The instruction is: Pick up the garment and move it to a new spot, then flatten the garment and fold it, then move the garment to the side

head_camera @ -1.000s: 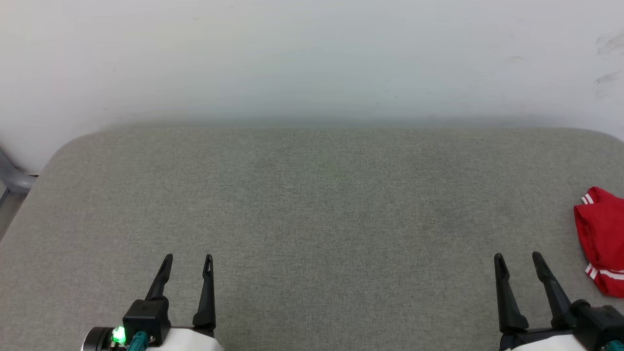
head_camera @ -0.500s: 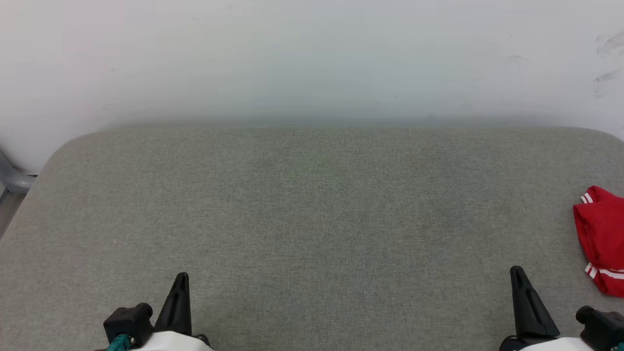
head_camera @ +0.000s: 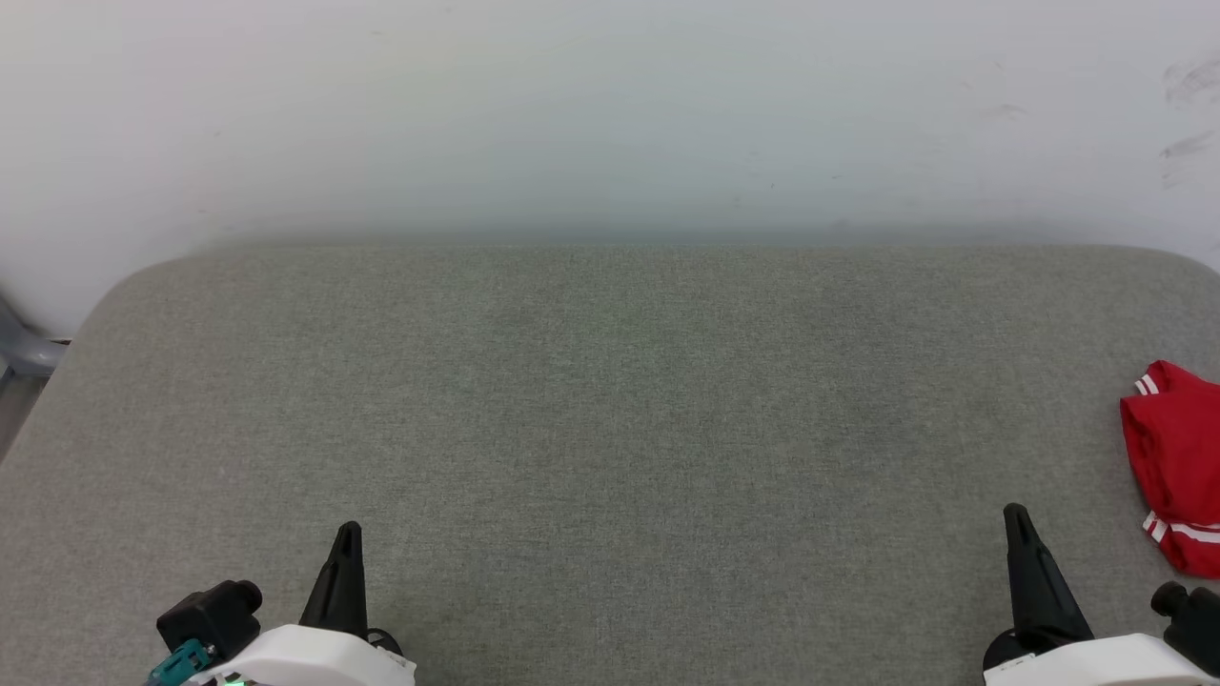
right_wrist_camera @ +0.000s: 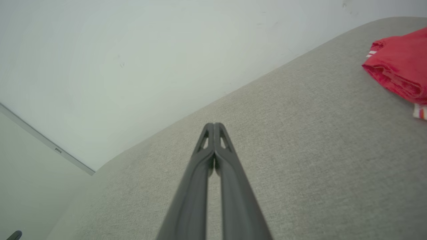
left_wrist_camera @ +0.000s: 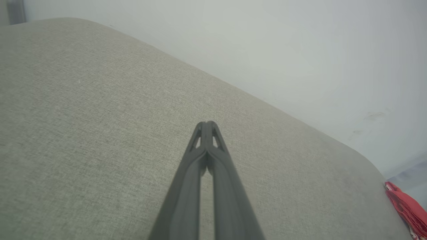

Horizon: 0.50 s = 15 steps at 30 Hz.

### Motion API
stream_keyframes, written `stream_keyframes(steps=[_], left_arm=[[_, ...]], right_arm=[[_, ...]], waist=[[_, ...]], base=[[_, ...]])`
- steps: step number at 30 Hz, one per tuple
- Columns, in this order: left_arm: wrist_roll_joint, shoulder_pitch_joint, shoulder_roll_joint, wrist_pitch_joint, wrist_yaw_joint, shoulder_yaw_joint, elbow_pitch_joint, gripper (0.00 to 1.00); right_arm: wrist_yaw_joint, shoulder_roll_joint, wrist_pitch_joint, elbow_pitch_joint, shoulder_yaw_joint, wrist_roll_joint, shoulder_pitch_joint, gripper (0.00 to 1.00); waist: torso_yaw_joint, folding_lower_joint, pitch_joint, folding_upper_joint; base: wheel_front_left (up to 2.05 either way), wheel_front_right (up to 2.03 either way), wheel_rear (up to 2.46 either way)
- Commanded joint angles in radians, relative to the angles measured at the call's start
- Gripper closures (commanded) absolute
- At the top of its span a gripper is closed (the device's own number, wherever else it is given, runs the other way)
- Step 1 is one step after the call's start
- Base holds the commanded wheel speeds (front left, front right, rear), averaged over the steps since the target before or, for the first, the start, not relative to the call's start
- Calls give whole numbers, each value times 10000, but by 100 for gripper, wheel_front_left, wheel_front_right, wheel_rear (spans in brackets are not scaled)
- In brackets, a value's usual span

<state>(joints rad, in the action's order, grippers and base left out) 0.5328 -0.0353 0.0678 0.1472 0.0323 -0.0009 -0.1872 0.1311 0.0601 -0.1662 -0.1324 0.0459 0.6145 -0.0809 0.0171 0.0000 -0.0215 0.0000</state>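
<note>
Since the garment [head_camera: 1177, 457] lies bundled at the worktop [head_camera: 610, 429] edge, left gripper [left_wrist_camera: 207, 125] and right gripper [right_wrist_camera: 214, 126] jaws pressed together, probably done.

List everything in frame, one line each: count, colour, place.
padded surface: 1, grey-green, spans the foreground
wall: 1, off-white, behind the padded surface, scuffed at upper right
grey bar: 1, grey, far left past the surface's corner, identity unclear
garment: 1, red with white stripes, bunched on the padded surface at far right, partly cut off
left end effector: 1, dark fingers, shut, lower left, holding nothing
right end effector: 1, dark fingers, shut, lower right, apart from the garment
</note>
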Motion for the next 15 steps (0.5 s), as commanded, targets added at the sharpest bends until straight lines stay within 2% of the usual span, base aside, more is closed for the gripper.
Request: stream_keyframes(steps=[1, 15], left_arm=[[485, 288, 17, -106, 71, 72, 95, 100], [2457, 532, -18, -584, 252, 283, -27, 100]], right_arm=[[-1, 103, 88, 63, 6, 496, 320, 100], [-2, 140, 529, -150, 44, 2388, 625, 100]], waist=[[-3, 0, 5, 0], [-25, 0, 37, 0]], base=[[0, 0, 0], [0, 0, 0]])
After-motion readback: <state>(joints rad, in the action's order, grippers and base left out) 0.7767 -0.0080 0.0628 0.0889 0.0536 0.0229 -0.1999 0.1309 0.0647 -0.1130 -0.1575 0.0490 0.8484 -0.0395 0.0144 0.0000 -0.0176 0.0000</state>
